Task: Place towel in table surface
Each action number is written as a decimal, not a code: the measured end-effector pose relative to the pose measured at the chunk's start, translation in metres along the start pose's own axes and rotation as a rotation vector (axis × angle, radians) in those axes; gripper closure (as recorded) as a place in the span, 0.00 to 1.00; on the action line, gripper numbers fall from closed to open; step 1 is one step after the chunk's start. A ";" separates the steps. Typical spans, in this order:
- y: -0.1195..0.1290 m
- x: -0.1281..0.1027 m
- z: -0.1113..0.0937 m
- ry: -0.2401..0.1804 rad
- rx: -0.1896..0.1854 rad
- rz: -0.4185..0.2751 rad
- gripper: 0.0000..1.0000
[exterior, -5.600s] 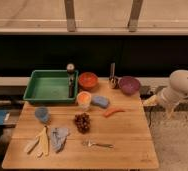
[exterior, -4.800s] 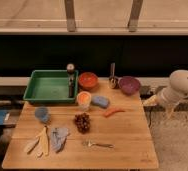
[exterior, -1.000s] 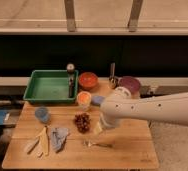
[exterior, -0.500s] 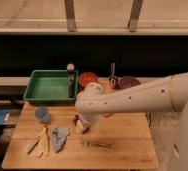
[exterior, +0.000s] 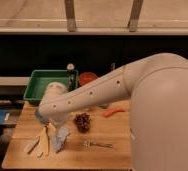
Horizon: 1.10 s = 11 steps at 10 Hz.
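I have one arm [exterior: 137, 85] in view, big and white, reaching from the right edge of the frame across to the left centre. The gripper [exterior: 51, 122] at its end hangs low over the left part of the table surface [exterior: 109, 131], just right of a small blue cup [exterior: 39, 115]. Its fingers are spread wide, and I see nothing between them.

The one towel [exterior: 60, 138] lies crumpled on the planks in the lower left of the frame. It is just below and right of the gripper, and I cannot tell whether the two touch.

The rest on the table, by count:
- One dark bunch of grapes [exterior: 82, 122] sits near the middle, just right of the towel.
- One fork [exterior: 98, 145] lies below the grapes, towards the near edge.
- One orange carrot [exterior: 115, 111] shows right of the grapes, close under the arm.
- A few pale strips [exterior: 39, 143] are fanned out left of the towel. I make it three, though they overlap.
- One green tray [exterior: 42, 81] stands at the far left corner.
- One red bowl [exterior: 88, 78] is to the right of the tray, partly behind the arm.
- One long dark object with a pale round top is inside the tray, along its right side.

I cannot read any label or lettering on these things.
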 end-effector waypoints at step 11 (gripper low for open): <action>0.069 0.000 0.034 0.026 -0.061 -0.136 0.20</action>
